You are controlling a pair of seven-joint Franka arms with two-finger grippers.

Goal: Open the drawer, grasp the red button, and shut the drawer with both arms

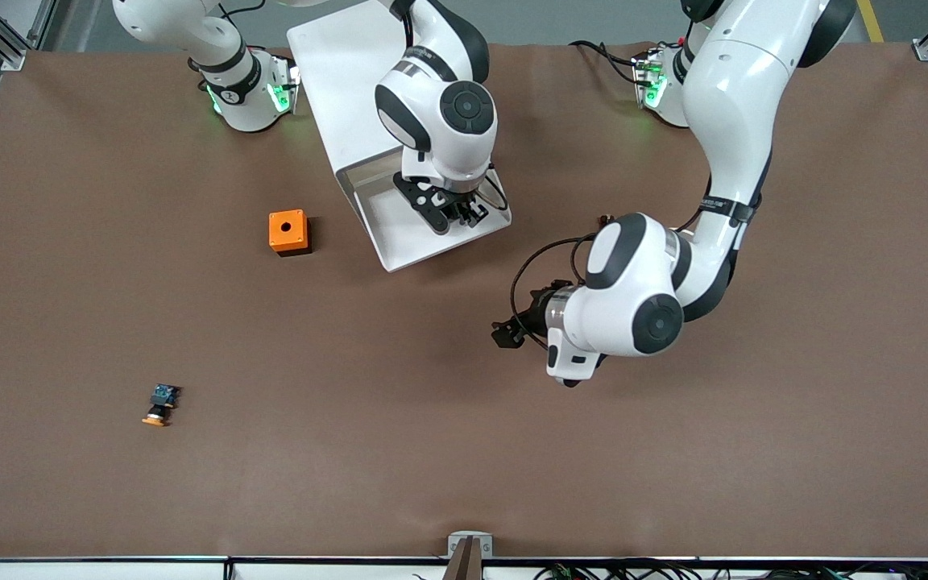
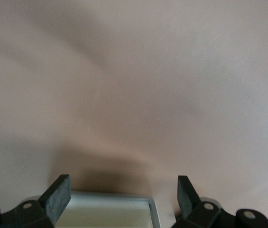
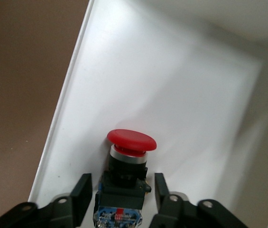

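Brown matting is covering the table [image 1: 673, 483], and I'm working two grippers over it. I'm holding my right gripper [image 3: 119, 190] inside the open white drawer [image 1: 399, 250], fingers [image 3: 82, 189] spread on either side of the button [image 3: 124, 175] and not visibly clamping it; in the front view this gripper [image 1: 452, 211] is sitting over the drawer tray. The button is lying on the drawer floor, red cap pointing away from my wrist, black body between the pads, blue rear end nearest the palm. I'm judging it light, rigid plastic, smooth and rounded, so likely to roll or squirt out if pinched on the cap; I'm favouring the squarer black body just under the silver collar as the hold. My left gripper [image 2: 122, 194] is waiting with its fingers wide apart and nothing between them, hanging over bare mat nearer the front camera than the drawer, the drawer's edge showing just past its tips; in the front view it [image 1: 508, 332] is sitting low off the drawer's open end. Farther out, an orange box [image 1: 288, 232] is resting beside the drawer toward the right arm's end, and an orange-capped button [image 1: 161, 405] is lying well apart, nearer the front camera.
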